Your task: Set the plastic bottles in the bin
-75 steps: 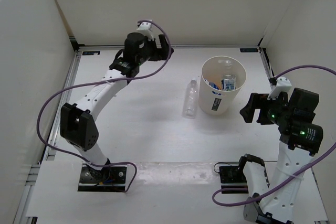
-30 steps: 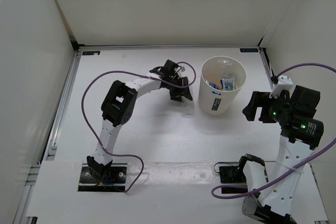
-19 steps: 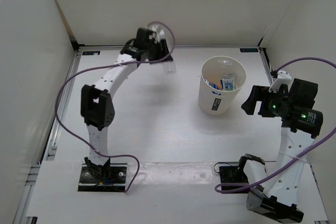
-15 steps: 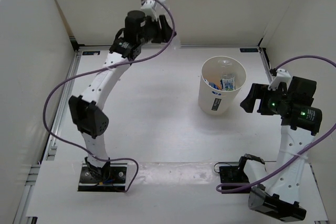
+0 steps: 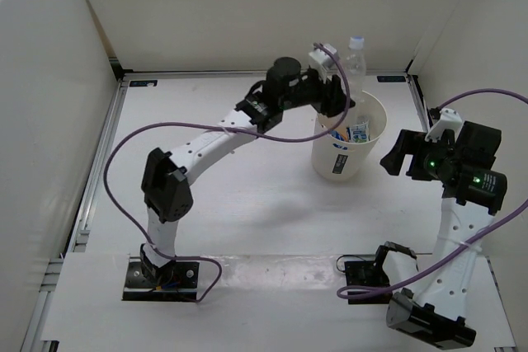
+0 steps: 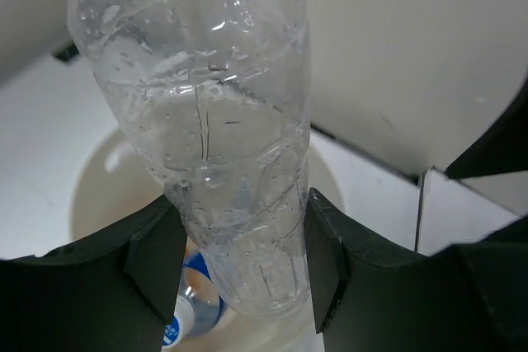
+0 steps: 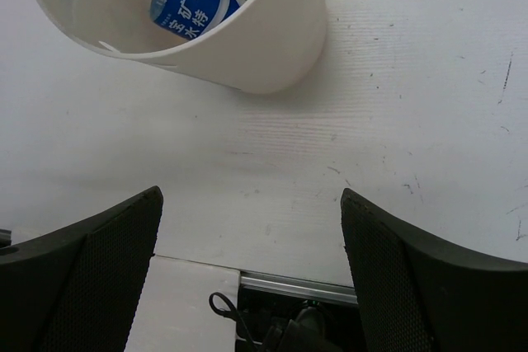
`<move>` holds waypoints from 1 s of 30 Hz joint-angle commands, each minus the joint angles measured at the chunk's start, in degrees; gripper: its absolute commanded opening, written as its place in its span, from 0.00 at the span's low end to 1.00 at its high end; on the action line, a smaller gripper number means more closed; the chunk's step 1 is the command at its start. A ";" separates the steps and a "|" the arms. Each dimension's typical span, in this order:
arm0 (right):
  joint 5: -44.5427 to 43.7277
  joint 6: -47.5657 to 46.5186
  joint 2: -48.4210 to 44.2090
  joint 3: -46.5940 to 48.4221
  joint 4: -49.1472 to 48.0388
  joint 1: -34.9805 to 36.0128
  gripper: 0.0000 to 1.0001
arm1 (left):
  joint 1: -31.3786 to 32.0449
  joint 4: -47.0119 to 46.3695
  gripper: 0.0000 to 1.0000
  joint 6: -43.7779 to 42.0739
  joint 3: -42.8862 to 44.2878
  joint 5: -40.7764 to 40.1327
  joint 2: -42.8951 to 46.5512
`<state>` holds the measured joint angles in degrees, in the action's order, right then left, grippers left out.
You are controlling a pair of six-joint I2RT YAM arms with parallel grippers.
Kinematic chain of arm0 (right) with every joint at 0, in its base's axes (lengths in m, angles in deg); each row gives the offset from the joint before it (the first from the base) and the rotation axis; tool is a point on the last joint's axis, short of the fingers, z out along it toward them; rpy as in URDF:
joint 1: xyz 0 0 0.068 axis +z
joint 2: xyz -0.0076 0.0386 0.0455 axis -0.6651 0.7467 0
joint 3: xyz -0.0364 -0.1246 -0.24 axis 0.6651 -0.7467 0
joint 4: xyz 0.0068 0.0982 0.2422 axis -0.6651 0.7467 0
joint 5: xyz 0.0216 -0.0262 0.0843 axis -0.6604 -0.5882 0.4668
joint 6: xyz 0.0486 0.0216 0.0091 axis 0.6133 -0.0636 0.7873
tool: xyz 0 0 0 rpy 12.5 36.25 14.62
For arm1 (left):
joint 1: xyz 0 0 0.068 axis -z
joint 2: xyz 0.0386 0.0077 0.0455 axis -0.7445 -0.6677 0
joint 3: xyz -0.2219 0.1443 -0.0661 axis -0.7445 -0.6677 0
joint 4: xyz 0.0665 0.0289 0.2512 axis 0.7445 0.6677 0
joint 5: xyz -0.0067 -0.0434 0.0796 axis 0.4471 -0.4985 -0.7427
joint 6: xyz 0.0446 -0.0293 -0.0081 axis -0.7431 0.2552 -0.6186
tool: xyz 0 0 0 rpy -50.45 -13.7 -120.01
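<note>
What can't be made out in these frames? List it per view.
- Cap of the clear bottle: left wrist view, cut off by the top edge.
- Its base: top view, hidden behind the left gripper.
- How many labelled bottles lie in the bin: in the top view the gripper covers part of the opening; in the right wrist view the top edge cuts the bin.
- Print on the bin's label: top view, too small.
</note>
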<state>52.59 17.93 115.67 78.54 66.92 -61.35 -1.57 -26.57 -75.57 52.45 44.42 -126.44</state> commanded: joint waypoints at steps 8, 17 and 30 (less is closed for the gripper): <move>-0.45 -2.64 -2.23 0.82 1.06 2.17 0.90 | 1.00 -0.94 0.70 1.93 -2.11 0.85 -2.93; -0.62 -3.34 -2.58 -0.41 0.53 2.96 0.90 | 1.09 2.38 1.00 -1.50 -0.80 -0.20 -1.62; -5.98 -2.64 -1.44 -1.65 -3.34 5.59 0.90 | -10.84 7.75 1.00 -8.45 -4.31 -9.07 15.16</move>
<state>49.33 15.37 113.77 76.35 66.09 -57.24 -7.27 -19.00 -82.67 48.89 39.92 -120.48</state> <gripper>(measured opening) 0.897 0.998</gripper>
